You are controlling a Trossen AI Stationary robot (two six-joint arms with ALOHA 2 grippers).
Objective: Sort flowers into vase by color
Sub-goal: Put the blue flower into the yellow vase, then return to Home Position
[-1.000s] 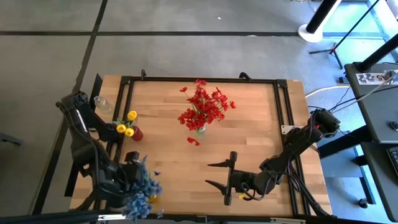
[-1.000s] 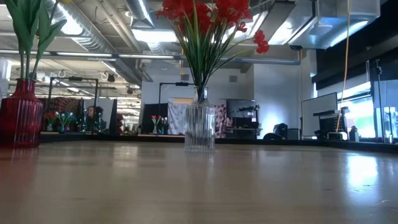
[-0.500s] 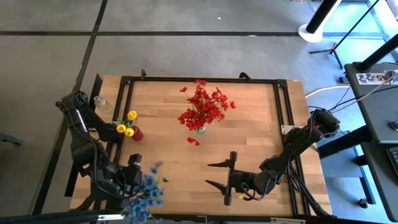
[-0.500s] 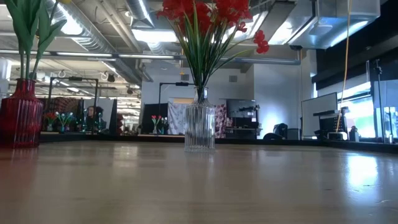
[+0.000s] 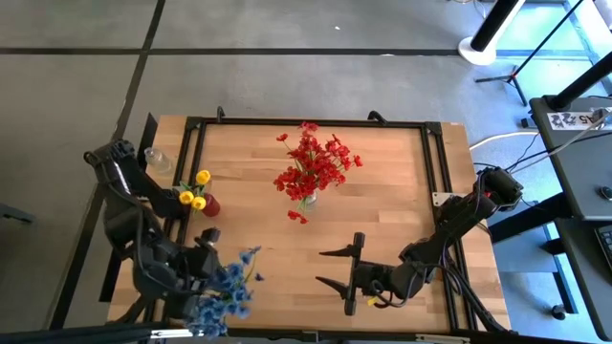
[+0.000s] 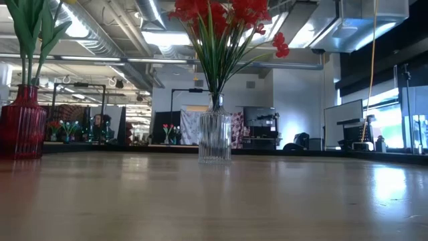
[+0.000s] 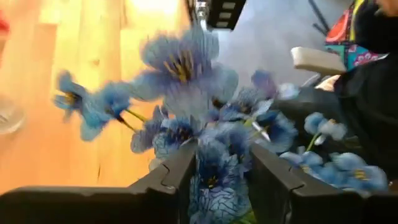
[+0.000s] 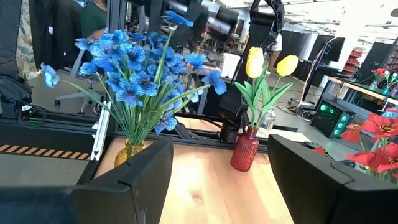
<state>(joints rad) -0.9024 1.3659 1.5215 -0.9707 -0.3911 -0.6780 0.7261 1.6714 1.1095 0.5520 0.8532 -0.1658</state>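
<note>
Since the left hand (image 7: 221, 168) sits buried in the blue flowers (image 7: 186, 62), its two dark fingers either side of the blooms, the main risk is snagging: petals and thin stems fill the gap, and any pull away could drag a spray out or tip the whole bunch. This hand is not clamped on a stem, merely straddling the heads. Seen from the right wrist, the blue bunch stands in a small amber vase (image 8: 129, 151) at the near-left corner of the table (image 5: 382, 191), close to the edge, so a sideways tug could send vase and flowers over the side. One blue spray leans out toward the table's middle, looser than the rest; judged the likeliest to drop. Bunch lies directly against and just ahead of the left hand, blooms spilling over its fingers. Right hand (image 5: 339, 268) waits near the front edge, right of centre, fingers spread wide and holding nothing, well apart from the blue bunch. Yellow flowers (image 5: 194, 196) stand in a red vase (image 5: 209, 205) at the left side. Red flowers (image 5: 316, 167) stand in a clear vase (image 6: 215, 137) mid-table. A small red cluster (image 5: 297, 216) shows just beside that vase; lying loose or drooping, cannot tell
</note>
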